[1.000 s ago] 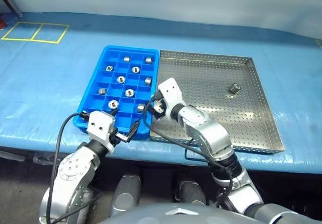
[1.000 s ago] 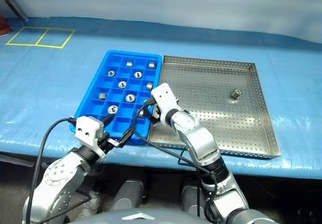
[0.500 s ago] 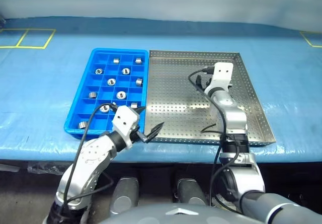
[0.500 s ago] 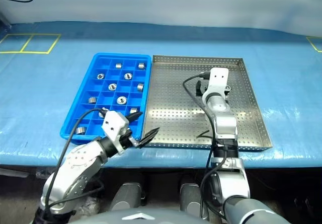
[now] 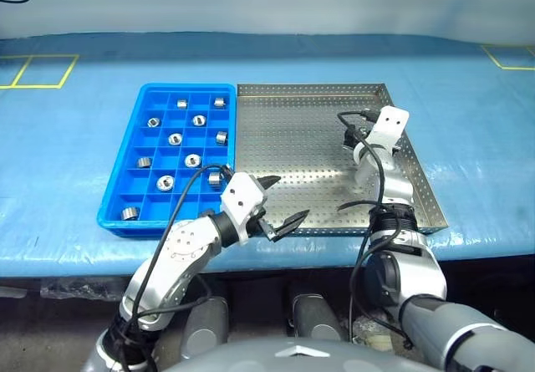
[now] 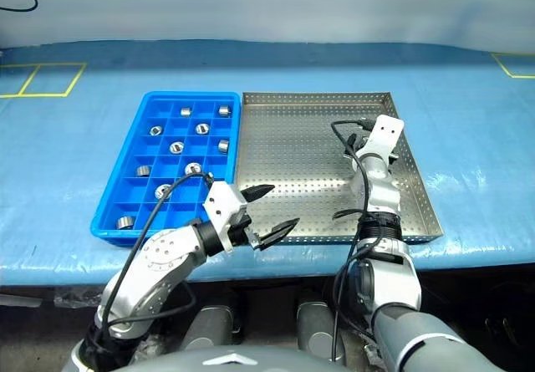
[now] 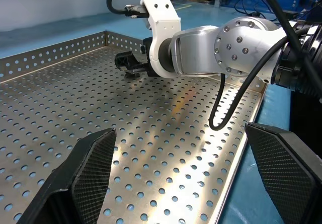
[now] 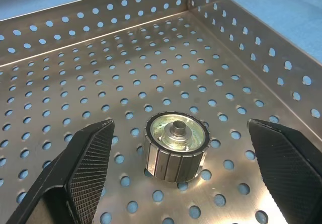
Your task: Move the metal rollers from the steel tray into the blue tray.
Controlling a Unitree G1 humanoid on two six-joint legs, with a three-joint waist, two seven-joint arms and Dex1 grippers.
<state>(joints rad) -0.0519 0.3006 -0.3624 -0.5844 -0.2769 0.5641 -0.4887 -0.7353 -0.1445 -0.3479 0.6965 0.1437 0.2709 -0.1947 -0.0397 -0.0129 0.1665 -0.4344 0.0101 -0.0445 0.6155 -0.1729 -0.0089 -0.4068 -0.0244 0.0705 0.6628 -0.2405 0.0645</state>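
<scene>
**Last roller between open right end effector fingers**

One metal roller (image 8: 176, 146) stands upright on the steel tray (image 5: 292, 129), toward its 3 o'clock rim, untouched between the spread fingers of the right end effector (image 8: 181, 178). Left end effector (image 5: 282, 201), fingers apart, hovers at 6 o'clock.

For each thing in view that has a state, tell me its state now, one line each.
Right gripper: jaws open, either side of the last roller, not touching.
Left gripper: jaws open, empty.
Last roller: upright on the steel tray.
Steel tray: holds one roller.
Blue tray: several compartments filled.
</scene>
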